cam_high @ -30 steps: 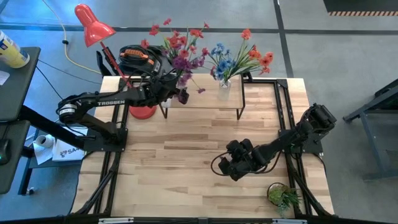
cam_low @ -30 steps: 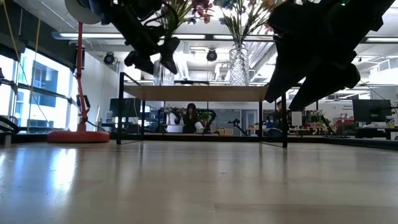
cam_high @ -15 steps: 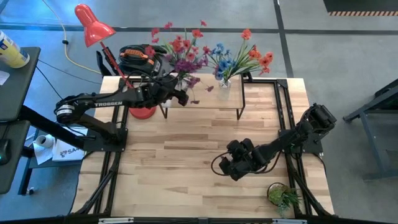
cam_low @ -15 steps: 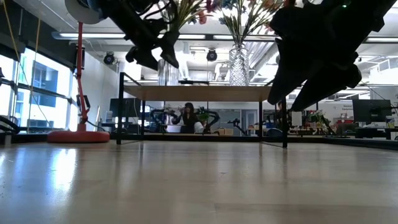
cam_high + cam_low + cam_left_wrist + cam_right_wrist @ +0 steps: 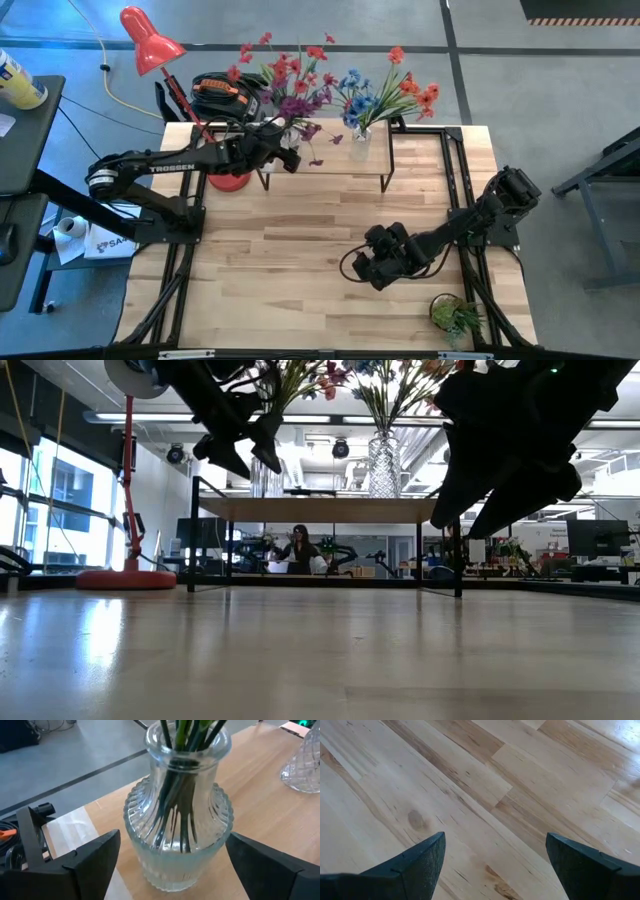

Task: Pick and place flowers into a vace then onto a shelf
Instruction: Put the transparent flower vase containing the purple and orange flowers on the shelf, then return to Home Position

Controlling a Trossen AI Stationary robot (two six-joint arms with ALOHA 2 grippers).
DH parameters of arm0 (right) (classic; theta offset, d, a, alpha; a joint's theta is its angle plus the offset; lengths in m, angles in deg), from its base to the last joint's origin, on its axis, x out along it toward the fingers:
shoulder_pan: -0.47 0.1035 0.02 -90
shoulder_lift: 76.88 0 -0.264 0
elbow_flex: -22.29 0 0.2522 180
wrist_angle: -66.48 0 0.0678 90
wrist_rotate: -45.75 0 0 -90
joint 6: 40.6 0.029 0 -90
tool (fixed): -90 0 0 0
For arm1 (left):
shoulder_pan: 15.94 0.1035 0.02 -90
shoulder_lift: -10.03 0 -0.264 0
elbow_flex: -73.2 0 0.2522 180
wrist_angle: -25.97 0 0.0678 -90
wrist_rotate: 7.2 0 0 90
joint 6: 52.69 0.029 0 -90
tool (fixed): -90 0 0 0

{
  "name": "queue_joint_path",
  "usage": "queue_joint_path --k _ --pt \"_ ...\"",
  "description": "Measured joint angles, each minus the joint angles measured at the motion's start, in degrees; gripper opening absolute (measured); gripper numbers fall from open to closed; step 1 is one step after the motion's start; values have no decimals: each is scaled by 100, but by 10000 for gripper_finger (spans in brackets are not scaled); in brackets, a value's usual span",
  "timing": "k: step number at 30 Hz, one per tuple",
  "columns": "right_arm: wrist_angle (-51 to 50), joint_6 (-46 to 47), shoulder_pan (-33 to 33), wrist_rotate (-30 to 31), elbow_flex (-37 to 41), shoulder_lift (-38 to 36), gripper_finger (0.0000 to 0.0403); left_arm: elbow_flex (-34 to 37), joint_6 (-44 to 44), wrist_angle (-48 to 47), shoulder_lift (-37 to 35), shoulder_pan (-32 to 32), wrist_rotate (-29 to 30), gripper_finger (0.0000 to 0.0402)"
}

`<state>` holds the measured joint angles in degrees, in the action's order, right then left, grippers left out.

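Note:
A ribbed clear glass vase [image 5: 177, 835] with green stems stands on its base at the left end of the shelf [image 5: 335, 170]. Its red and purple flowers [image 5: 292, 88] spread above it. My left gripper [image 5: 173, 845] is open, one finger on each side of the vase's belly; I cannot tell whether either finger touches the glass. A second vase [image 5: 360, 143] with blue and orange flowers stands further right on the shelf. My right gripper [image 5: 495, 850] hangs open over bare tabletop a little right of the table's middle.
A red desk lamp [image 5: 150, 42] stands with its base [image 5: 228, 181] by the shelf's left legs, close to my left arm. A small green plant [image 5: 458, 316] sits at the near right corner. A person [image 5: 300, 548] shows far off in the room.
The blossoms of the left vase have swayed a little toward the table's right, while the vase stays standing on the shelf. My right arm has kept still.

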<state>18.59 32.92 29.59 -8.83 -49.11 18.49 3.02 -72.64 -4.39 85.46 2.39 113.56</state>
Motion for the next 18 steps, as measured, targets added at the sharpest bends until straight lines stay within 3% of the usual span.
queue_joint_path --k 8,18 --pt "-25 0 0 2 0 0 334 0 13 -136 -262 -58 -200 397" --pt "-83 0 0 7 0 0 334 0 144 -556 -568 -830 229 395"
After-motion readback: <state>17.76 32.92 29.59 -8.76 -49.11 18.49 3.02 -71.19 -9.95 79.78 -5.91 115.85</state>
